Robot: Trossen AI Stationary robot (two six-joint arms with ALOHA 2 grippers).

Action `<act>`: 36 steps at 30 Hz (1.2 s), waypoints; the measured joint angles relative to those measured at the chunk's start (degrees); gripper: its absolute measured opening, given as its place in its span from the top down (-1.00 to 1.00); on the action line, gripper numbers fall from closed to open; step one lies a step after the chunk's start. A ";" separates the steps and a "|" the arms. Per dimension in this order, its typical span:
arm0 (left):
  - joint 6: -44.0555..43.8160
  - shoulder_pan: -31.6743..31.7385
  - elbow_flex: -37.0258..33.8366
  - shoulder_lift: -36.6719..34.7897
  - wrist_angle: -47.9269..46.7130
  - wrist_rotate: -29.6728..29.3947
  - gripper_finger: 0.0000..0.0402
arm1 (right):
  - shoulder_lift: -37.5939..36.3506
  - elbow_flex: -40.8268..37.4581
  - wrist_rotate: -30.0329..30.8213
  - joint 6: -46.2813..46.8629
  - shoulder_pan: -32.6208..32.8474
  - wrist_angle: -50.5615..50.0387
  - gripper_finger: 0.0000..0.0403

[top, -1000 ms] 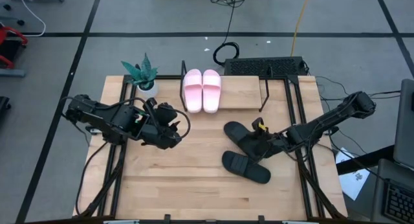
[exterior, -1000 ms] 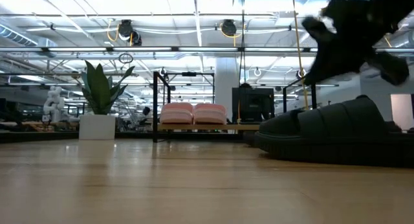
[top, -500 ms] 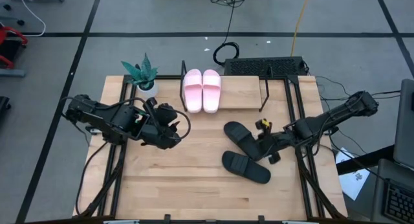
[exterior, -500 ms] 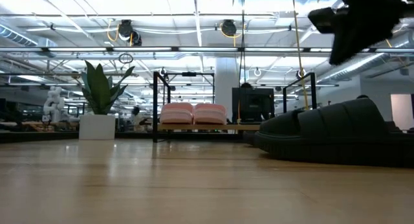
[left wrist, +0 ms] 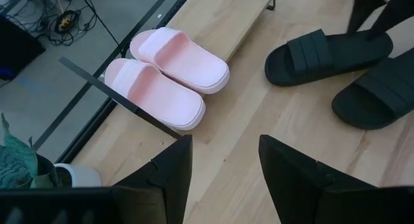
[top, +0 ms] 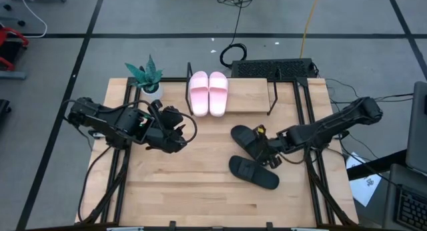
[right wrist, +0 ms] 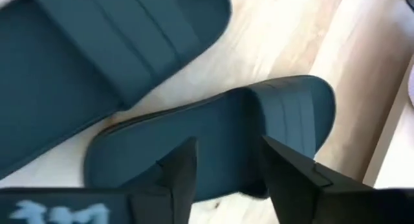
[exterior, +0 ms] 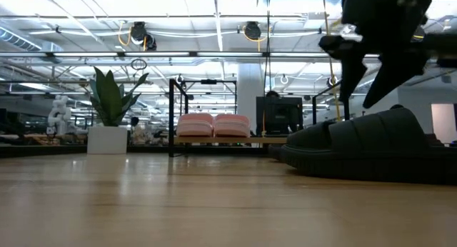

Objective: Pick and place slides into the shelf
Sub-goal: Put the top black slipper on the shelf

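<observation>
The pink slides [top: 209, 93] sit side by side on the shelf [top: 250, 96], at the end nearest the potted plant [top: 146, 77]. The two black slides lie on the table [top: 180, 184] just in front of the shelf: one [top: 248, 141] closer to it, the other [top: 253, 172] farther out. The right end effector [top: 269, 153] hangs over the closer black slide with its fingers spread, released and grasping nothing (the wrist view shows the slide between them). The left end effector [top: 179, 132] waits beside the plant, fingers parted and empty.
</observation>
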 joint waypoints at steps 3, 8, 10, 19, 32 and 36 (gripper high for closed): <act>-0.05 0.02 0.00 0.00 0.00 -0.02 0.10 | 2.03 -0.04 1.02 -2.69 -1.98 0.75 0.12; -0.12 0.02 0.00 0.00 0.00 -0.04 0.10 | 4.35 -0.02 2.93 -6.52 -5.14 3.45 0.11; -0.12 0.01 0.00 0.00 -0.01 -0.03 0.10 | 5.36 -0.02 2.94 -7.47 -6.28 3.93 0.12; 0.09 0.00 0.00 0.00 -0.02 -0.07 0.10 | 9.70 -1.87 4.32 -8.76 -9.66 8.80 0.13; 0.20 0.00 -0.02 0.00 0.00 -0.24 0.10 | 9.92 -3.40 16.75 -9.00 -9.23 13.95 0.96; 0.20 0.00 -0.02 0.00 0.00 -0.24 0.10 | 9.23 -3.43 18.15 -9.66 -8.32 13.52 0.98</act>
